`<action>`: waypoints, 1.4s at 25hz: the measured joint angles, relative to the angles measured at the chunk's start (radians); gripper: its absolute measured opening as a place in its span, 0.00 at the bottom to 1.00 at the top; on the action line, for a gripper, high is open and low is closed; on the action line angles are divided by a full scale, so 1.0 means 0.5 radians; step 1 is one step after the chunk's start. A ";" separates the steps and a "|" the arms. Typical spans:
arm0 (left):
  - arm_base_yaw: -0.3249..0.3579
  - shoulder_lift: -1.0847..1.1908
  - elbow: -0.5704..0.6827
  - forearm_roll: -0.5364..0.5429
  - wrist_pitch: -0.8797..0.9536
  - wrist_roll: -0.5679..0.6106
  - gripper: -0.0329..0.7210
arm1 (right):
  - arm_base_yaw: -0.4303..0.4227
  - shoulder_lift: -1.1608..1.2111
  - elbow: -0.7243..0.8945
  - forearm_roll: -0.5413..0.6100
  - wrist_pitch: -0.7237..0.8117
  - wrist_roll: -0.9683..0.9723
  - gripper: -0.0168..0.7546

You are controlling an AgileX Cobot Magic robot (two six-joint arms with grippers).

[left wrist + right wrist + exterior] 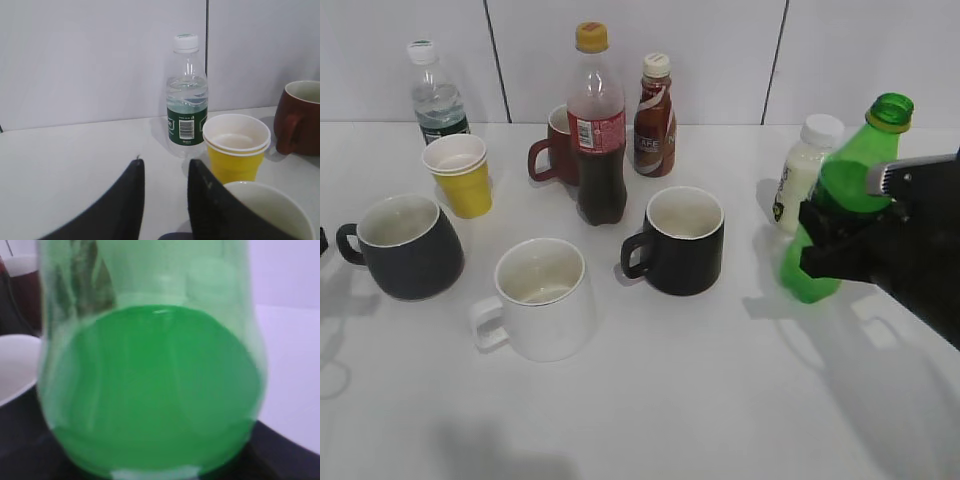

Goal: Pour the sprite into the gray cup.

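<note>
Sprite [850,180] at far right of the bench [700,400], capped, leaning with its neck toward the upper right. Its base looks just above the bench surface, though contact cannot be confirmed. Right end effector [825,240] pinches the bottle across its lower body — dark jaws on either side of the green plastic. In the right wrist view the sprite [150,370] fills nearly the whole frame, blurred; the jaws show only as dark edges at the bottom corners.

Gray cup [405,245] sits upright at far left, handle pointing left, cream inside — well apart from the sprite, across the whole spread of objects.

Left end effector [165,200]: 2 dark fingers with a narrow gap between them, holding nothing; the rim of the gray cup [270,210] lies just right of them.

Between the 2 task items:
- white mug [540,298], front centre
- black mug [680,240], right of centre
- cola bottle [598,125] with yellow cap, behind them
- brown coffee bottle [655,115], right of the cola
- maroon mug [555,145], partly hidden behind the cola
- yellow cup [460,172], stacked pair, behind the gray cup
- water bottle [435,92] at back left
- small white bottle [805,165], just behind the sprite
</note>
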 joint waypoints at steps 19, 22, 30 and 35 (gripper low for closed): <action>-0.033 -0.522 -0.082 -0.007 0.645 -0.183 0.36 | 0.000 -0.457 -0.085 -0.020 0.117 -0.045 0.80; -0.033 -0.884 -0.274 -0.007 1.454 -0.339 0.36 | 0.000 -0.811 -0.208 -0.025 0.561 -0.121 0.80; -0.033 -2.014 -0.878 -0.017 3.388 -0.380 0.37 | 0.000 -2.033 -0.661 -0.041 2.557 -0.156 0.78; -0.033 -2.486 -0.912 -0.016 4.166 -0.380 0.42 | 0.000 -2.409 -0.667 -0.041 3.582 -0.139 0.78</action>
